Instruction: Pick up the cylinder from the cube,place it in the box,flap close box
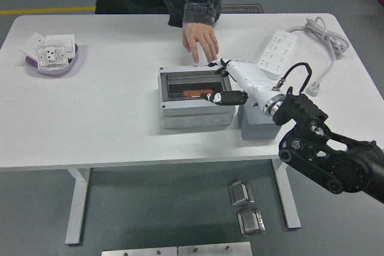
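The grey box stands mid-table with its dark see-through flap lying down over the opening. An orange-red piece, probably the cylinder, shows through the flap. My right hand, white with black fingertips, hovers at the box's right edge, fingers spread, holding nothing. Its thumb lies on the flap's front right corner. The grey cube sits just right of the box, under my wrist, with nothing visible on top. A person's hand rests fingertips-down on the table just behind the box.
A white power strip with its coiled cable and plug lies at the back right. A purple bowl holding white wall sockets sits far left. Metal blocks lie on the floor below.
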